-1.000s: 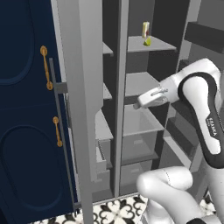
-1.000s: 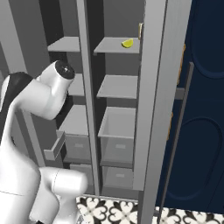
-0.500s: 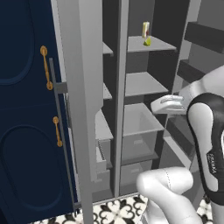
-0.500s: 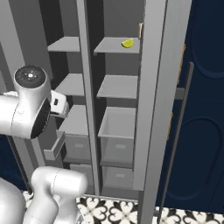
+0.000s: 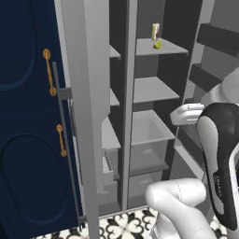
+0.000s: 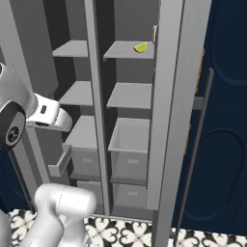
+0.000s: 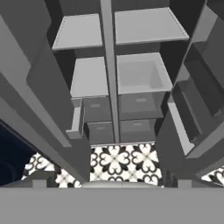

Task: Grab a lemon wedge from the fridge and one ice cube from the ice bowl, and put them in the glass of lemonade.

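One arm bent before open fridge [image 6: 132, 120], end effector released (looking downward), lemon wedge [image 6: 141, 47] above.

Small light lettering is seen on the black band of the arm [image 5: 218, 179] at the lower right of the left base view, too blurred to be read.

Glossy white rounded arm [image 5: 179, 205] shells, black joint bands, small lettering on black.

- navy cabinets [image 5: 23, 140] with gold handles [image 5: 47, 70] flanked the scene on both sides
- floor [image 7: 118, 162] was white tile with black floral pattern
- lighting was flat, even
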